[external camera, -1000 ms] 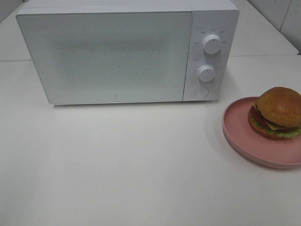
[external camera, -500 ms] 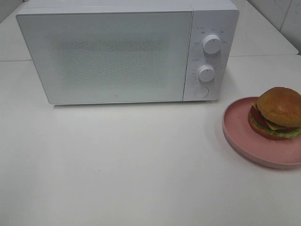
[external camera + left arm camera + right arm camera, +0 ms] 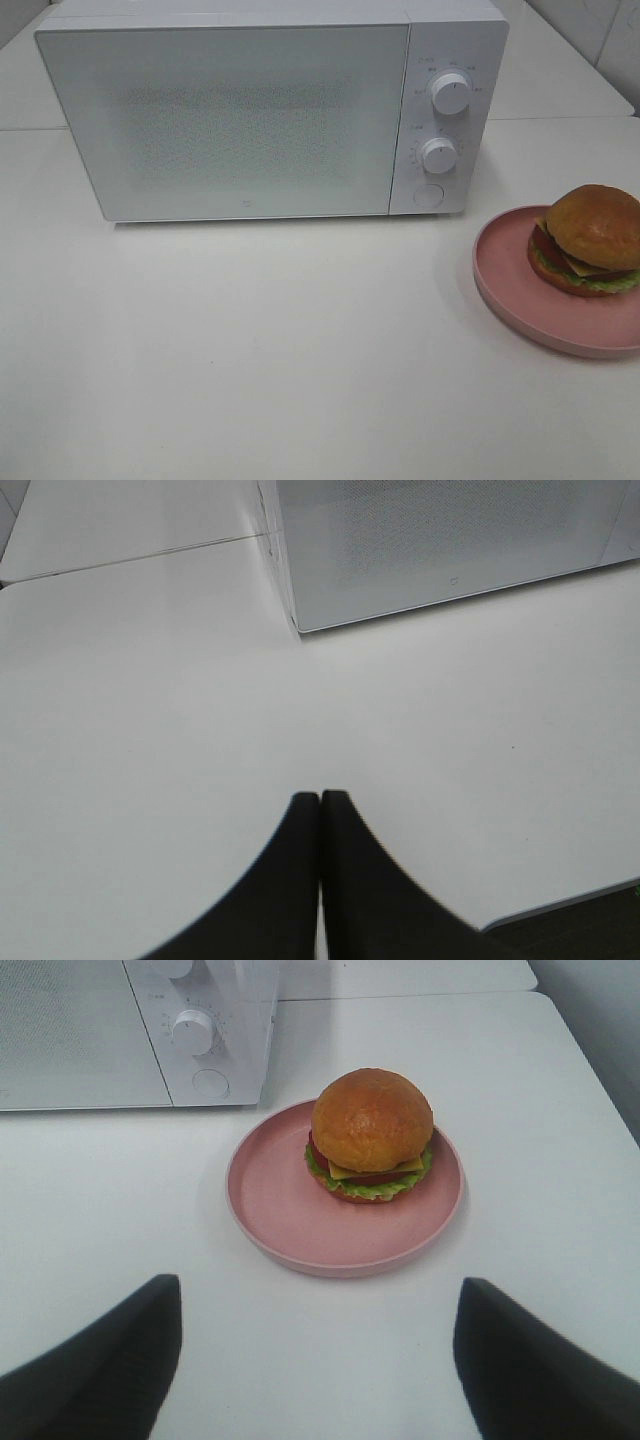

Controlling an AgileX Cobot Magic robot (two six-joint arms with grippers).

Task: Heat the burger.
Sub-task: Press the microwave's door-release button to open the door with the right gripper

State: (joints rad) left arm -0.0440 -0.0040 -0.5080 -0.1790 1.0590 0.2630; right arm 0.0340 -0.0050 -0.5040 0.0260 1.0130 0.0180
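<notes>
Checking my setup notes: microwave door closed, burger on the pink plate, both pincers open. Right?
Not quite: the left pincer is shut, its fingers pressed together in the left wrist view; only the right pincer is open. The microwave door is closed and the burger sits on the pink plate.

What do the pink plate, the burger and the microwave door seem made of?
Pink plate: matte, evenly coloured, thick rounded rim; probably plastic or a similar moulded composite.
Burger: bun very glossy and uniform, layers crisp-edged; possibly a plastic replica, not certain.
Microwave door: smooth white panel with fine dotted mesh; likely glass or plastic over perforated metal.
</notes>
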